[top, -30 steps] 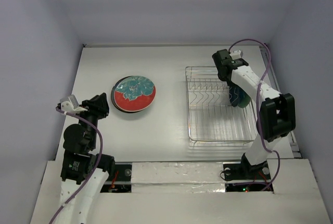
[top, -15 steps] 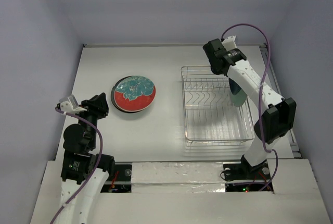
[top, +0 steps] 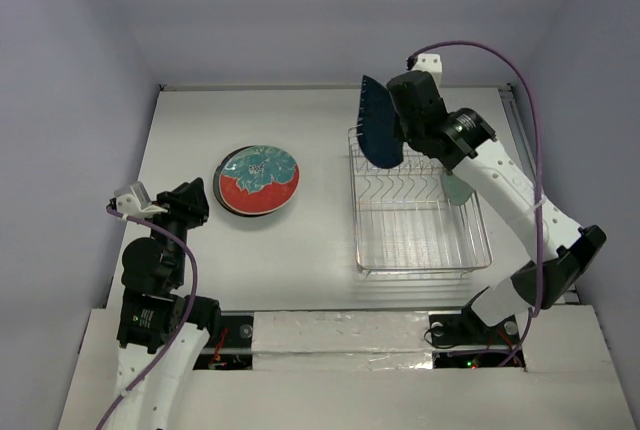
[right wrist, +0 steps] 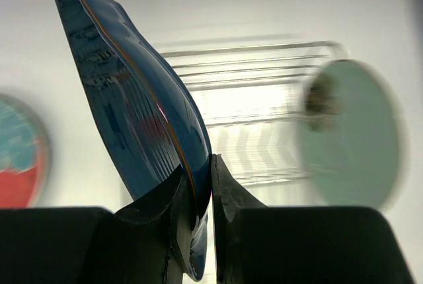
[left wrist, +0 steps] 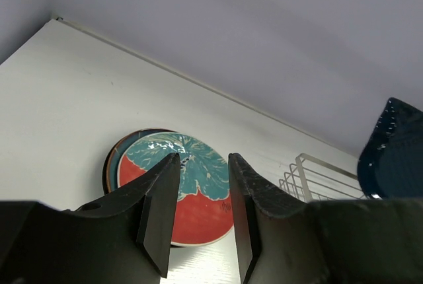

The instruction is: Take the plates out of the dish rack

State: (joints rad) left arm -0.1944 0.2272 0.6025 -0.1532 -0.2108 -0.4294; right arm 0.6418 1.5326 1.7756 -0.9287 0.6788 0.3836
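Top external view: the left arm (top: 150,270) sits folded at the near left corner of the white worktop (top: 320,240), its wrist aimed toward the far wall; the left jaws stand partly open with nothing between them, and the left wrist view shows that gap framing the plates beyond, well apart from them; just ahead of this arm a stack of plates (top: 232,200) lies flat on the worktop, left of centre; the red plate (top: 258,180) with the teal flower is on top, face up, and a dark rim shows round its left edge from a plate beneath; how many lie under it is hard to make out, perhaps two; further right, the navy leaf-shaped dish (top: 378,130) is held upright on its edge over the far left corner of the dish rack (top: 420,270); the right jaws are closed tight on the rim of that dish, and the right wrist view shows both fingers pinching its lower edge while the blade of it rises up and to the left; the silver wire rack rests on the right half of the worktop, its row of tines bare across the middle; at its right side one mint green plate (top: 458,190) stands on edge among the wires, partly hidden under the right arm (top: 510,190), which reaches from the near right corner up and across the rack
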